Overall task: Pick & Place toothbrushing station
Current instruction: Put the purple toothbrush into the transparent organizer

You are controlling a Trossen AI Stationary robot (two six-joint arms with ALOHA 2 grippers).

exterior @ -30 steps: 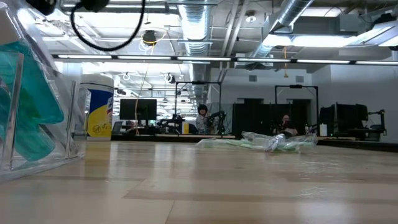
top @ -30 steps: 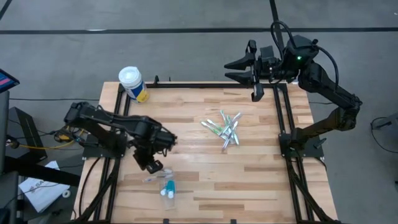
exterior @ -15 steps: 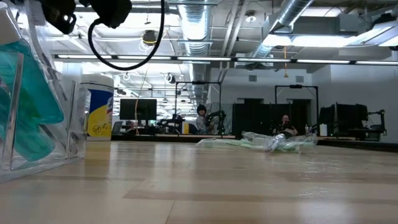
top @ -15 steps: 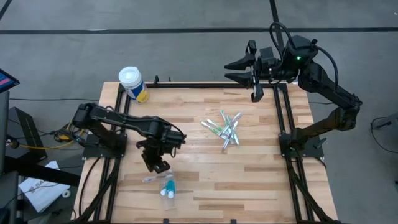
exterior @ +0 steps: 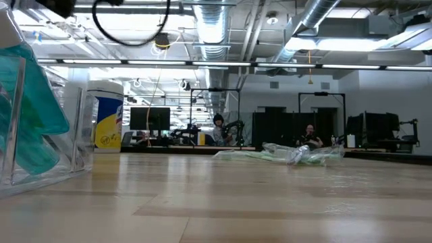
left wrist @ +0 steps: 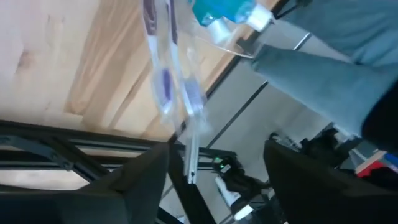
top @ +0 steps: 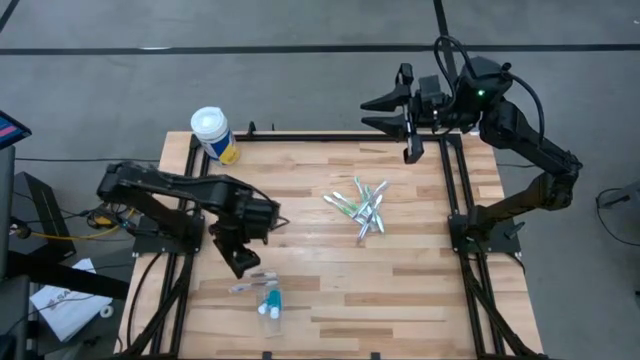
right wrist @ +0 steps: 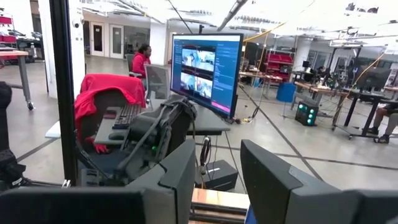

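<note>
The see-through holder (top: 270,300) lies near the table's front edge with teal-and-white tubes (left wrist: 221,11) in it; the low view shows it close up (exterior: 40,121). A purple toothbrush in a clear wrap (left wrist: 166,87) lies on the wood just left of it (top: 245,287). My left gripper (top: 246,265) hovers just beyond that brush, open (left wrist: 214,162), with nothing between its fingers. More pale toothbrushes lie in a loose pile (top: 362,208) at mid-table. My right gripper (top: 392,112) waits open above the far right edge.
A white-lidded canister with a yellow label (top: 213,133) stands at the far left corner (exterior: 101,125). Black frame rails (top: 455,200) run along the table's sides. Bare wood lies between the holder and the toothbrush pile.
My left gripper has opened from shut, and it has drawn back a little toward the table's left edge. The purple toothbrush and the holder lie where they were.
</note>
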